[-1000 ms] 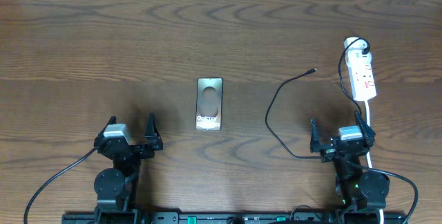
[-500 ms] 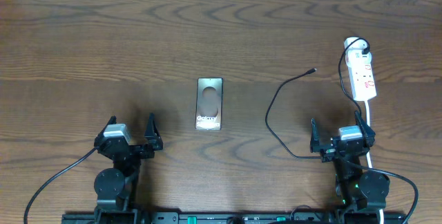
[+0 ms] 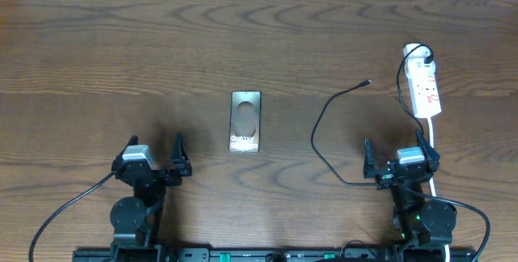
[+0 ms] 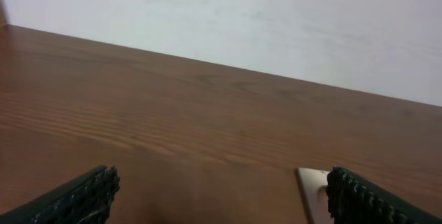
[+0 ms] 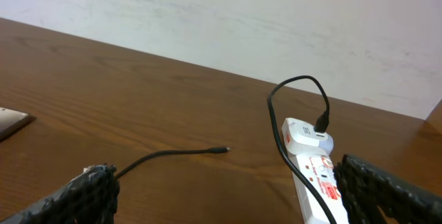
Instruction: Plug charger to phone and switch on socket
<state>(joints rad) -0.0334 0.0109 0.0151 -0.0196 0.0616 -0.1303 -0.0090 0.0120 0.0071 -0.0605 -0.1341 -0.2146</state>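
The phone (image 3: 245, 120) lies flat at the table's middle, screen up with "Galaxy" lettering; its corner shows in the left wrist view (image 4: 312, 191). The white socket strip (image 3: 425, 90) lies at the right, also seen in the right wrist view (image 5: 314, 175). The black charger cable (image 3: 324, 137) loops from the strip's far end, where its black plug (image 3: 424, 52) sits, down past my right gripper and back up to its free plug tip (image 3: 368, 82), which also shows in the right wrist view (image 5: 222, 149). My left gripper (image 3: 154, 158) and right gripper (image 3: 395, 158) are open and empty near the front edge.
The thick white cord (image 3: 431, 145) runs from the strip toward the front past my right gripper. A pale wall (image 5: 242, 23) stands behind the table's far edge.
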